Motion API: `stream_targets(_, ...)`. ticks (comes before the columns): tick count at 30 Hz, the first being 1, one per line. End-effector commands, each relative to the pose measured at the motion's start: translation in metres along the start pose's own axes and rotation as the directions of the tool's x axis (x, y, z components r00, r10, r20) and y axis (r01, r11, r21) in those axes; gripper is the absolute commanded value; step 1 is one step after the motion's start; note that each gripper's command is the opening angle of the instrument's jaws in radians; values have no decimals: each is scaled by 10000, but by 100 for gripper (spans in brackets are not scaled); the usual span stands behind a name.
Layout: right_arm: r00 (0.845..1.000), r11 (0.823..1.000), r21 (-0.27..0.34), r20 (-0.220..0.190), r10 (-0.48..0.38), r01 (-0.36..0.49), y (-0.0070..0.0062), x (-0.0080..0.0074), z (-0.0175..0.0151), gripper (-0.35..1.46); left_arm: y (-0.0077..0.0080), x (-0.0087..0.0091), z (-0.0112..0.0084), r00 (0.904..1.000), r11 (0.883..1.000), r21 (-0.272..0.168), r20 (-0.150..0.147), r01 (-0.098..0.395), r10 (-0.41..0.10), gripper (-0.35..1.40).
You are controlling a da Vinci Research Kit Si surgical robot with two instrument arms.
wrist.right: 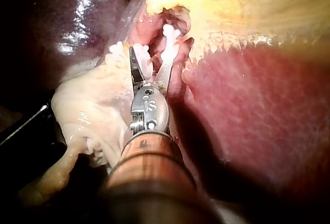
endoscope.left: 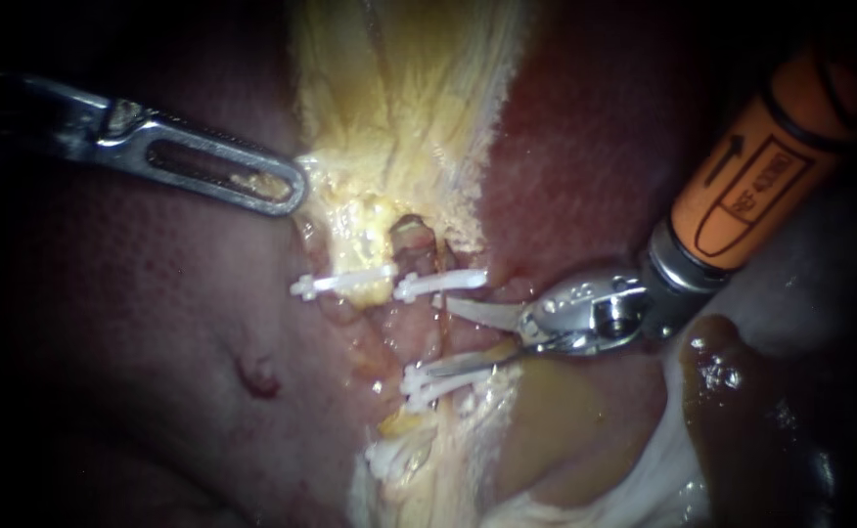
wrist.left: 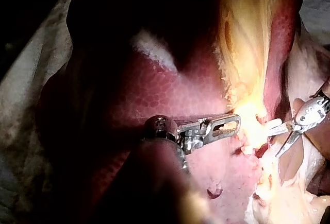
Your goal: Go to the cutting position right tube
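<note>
Clips lie nearest in the endoscope view, white and stacked across the right tube; a far clip crosses it beyond. Between them, in from the right, comes the right instrument. Its hand is apart, one blade just past the stacked clips and the other just short of the far clip. The tube's bare stretch sits at the tips of that open hand; whether they touch I cannot make out. Only the right wrist view looks along the blades, showing them spread around pink tissue. Farther left, the left instrument rests its slotted tip against yellow tissue.
</note>
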Motion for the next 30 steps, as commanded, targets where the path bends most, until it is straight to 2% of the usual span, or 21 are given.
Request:
stream_targets(1, 10000, 10000, 52, 35, 27, -27, 2, 1, 2, 140, 0, 0, 0, 10000, 10000, 2, -4, -5, 5, -35)
stream_targets(4, 9998, 9992, 387, -152, 97, -91, 8, 4, 9, 140, 0, 0, 0, 10000, 10000, 0, -3, -6, 6, -35)
stream_targets(7, 9979, 9957, 913, -611, 210, -154, 12, 6, 13, 138, 0, 0, 0, 10000, 10000, 0, -3, -6, 6, -35)
stream_targets(12, 9933, 9843, 1746, -1074, 435, -242, 16, 10, 17, 134, 0, 0, 0, 10000, 10000, 0, -3, -7, 7, -35)
stream_targets(19, 9840, 9639, 2658, -1665, 639, -176, 14, 13, 16, 134, 1, 0, 1, 10000, 10000, 2, -4, -9, 9, -35)
stream_targets(26, 9782, 9443, 3290, -1987, 611, 78, 4, 18, 17, 131, 2, 1, 1, 10000, 10000, 5, -7, -14, 14, -35)
stream_targets(30, 9772, 9406, 3393, -2029, 623, 105, 0, 24, 23, 131, 3, 1, 1, 10000, 10000, 4, -6, -14, 14, -35)
